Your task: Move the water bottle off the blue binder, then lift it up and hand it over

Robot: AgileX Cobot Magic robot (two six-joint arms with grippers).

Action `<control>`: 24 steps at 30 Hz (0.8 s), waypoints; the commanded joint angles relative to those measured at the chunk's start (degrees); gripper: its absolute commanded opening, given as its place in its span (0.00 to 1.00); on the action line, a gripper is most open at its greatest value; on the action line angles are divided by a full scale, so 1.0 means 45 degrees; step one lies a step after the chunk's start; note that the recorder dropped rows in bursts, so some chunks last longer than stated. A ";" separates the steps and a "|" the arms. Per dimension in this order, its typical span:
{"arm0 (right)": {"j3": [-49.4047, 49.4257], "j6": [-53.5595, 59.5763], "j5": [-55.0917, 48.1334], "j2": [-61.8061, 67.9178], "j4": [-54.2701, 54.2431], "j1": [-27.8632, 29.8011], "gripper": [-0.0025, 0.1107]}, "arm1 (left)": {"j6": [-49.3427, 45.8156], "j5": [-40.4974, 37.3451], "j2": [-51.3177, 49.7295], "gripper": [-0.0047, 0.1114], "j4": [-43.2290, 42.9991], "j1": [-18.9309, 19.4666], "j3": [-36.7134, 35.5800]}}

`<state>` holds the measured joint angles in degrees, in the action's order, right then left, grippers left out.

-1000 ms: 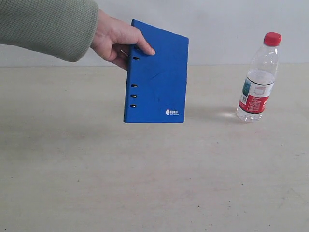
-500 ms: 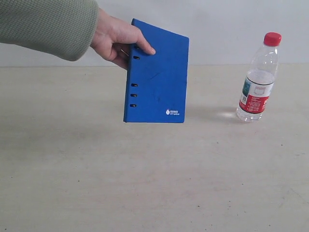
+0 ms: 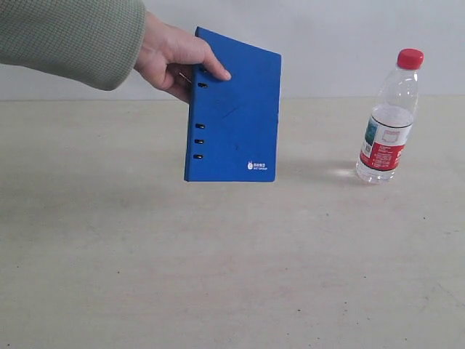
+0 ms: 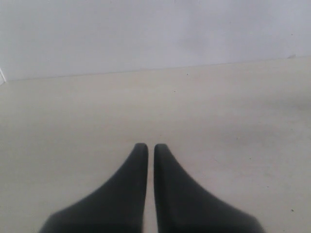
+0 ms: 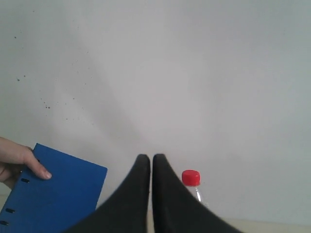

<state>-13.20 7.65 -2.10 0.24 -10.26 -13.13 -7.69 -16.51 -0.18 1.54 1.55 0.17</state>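
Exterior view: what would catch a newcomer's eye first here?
The blue binder, held upright mid-scene by a person's hand reaching in from the left. Then the water bottle, standing red-capped on the table at the right, apart from the binder. The left gripper and right gripper are shut, empty.

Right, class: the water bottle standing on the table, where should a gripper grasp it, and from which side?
Probably the clear body just above the label, coming in level from the side. The water bottle stands upright on the table, its walls round, and the right gripper, shut, faces it.
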 commanded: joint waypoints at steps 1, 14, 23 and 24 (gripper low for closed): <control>0.0006 -0.0554 -0.0019 -0.0054 0.1262 -0.0016 0.02 | 0.0126 -0.0039 0.0041 0.08 0.0014 0.0033 -0.0037; 0.1642 -0.2373 0.1581 -0.0054 0.2609 0.2248 0.02 | 0.0126 -0.0039 0.0041 0.08 0.0014 0.0033 -0.0037; 0.2735 -0.2382 0.1307 -0.0054 0.4492 0.3016 0.02 | 0.0126 -0.0039 0.0041 0.08 0.0014 0.0033 -0.0037; 0.2933 -0.1701 0.1610 -0.0054 0.3688 0.3016 0.02 | 0.0126 -0.0039 0.0041 0.08 0.0014 0.0033 -0.0037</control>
<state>-2.99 -5.74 3.25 0.24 11.10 0.04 -7.69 -16.51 -0.18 1.54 1.55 0.17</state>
